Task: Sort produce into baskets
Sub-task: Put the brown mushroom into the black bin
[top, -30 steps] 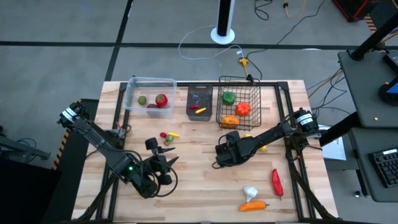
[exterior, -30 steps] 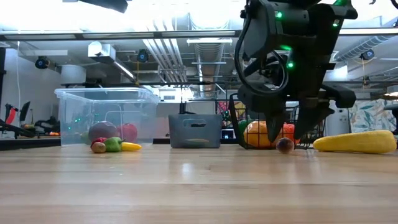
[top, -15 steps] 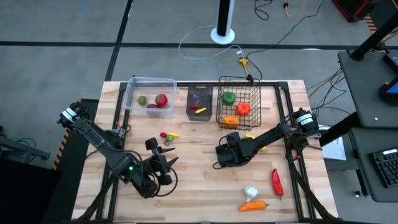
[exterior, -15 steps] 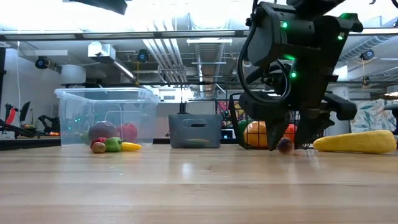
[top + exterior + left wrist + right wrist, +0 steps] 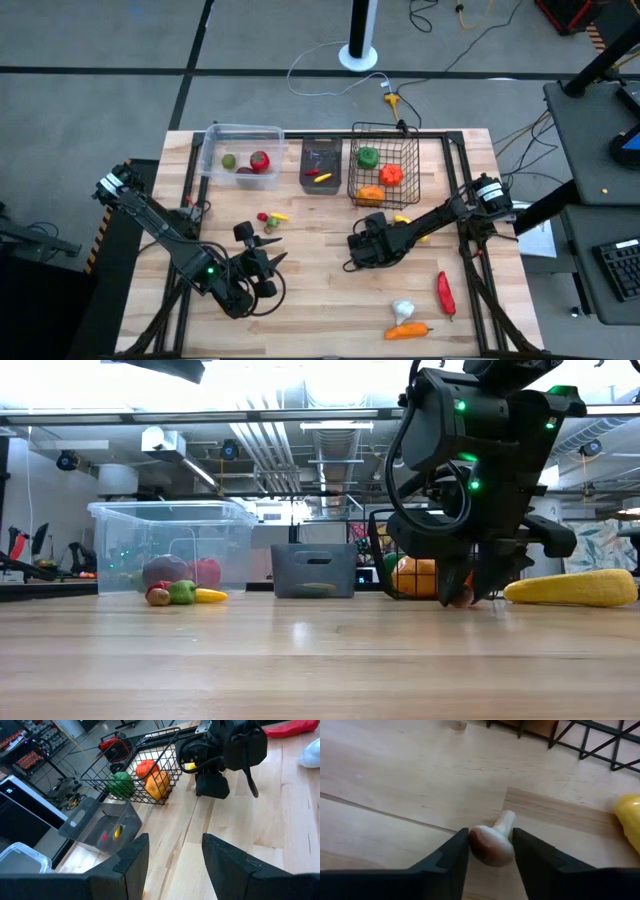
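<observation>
Two end effectors, right end effector (image 5: 490,851) closing around mushroom (image 5: 491,843) beside wire-mesh basket (image 5: 384,165), left end effector (image 5: 268,262) parted, empty.

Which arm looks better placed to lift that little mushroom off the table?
The right one: its claw already straddles the mushroom by the wire basket. The left claw waits farther off.

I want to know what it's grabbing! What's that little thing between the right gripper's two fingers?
A small brown-capped mushroom lies on the wooden table between the right gripper fingers, which sit against its sides. The right wrist view shows this.
</observation>
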`<action>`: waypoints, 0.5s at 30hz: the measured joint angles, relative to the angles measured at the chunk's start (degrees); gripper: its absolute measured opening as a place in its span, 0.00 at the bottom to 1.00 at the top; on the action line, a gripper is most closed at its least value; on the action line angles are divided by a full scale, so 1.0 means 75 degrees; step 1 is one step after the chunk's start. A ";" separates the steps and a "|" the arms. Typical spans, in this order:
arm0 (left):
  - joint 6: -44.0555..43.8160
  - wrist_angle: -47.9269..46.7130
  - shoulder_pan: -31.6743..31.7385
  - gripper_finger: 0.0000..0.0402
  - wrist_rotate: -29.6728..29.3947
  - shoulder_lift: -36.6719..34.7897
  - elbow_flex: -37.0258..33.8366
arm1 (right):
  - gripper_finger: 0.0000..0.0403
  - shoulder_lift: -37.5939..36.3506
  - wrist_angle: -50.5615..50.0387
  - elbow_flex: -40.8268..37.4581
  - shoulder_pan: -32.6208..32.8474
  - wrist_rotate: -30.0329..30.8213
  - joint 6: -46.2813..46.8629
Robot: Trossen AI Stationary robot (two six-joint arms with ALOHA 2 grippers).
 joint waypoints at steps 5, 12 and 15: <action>-0.0009 0.0000 0.0001 0.42 0.0000 -0.0002 0.0000 | 0.24 0.0000 0.0033 0.0000 0.0000 -0.0004 -0.0157; -0.0069 0.0001 -0.0002 0.42 0.0000 -0.0002 0.0000 | 0.20 0.0000 0.0047 0.0009 0.0000 -0.0006 -0.0322; -0.0121 0.0001 -0.0011 0.42 0.0020 -0.0002 0.0000 | 0.21 -0.0035 0.0038 0.0117 0.0001 -0.0069 -0.0493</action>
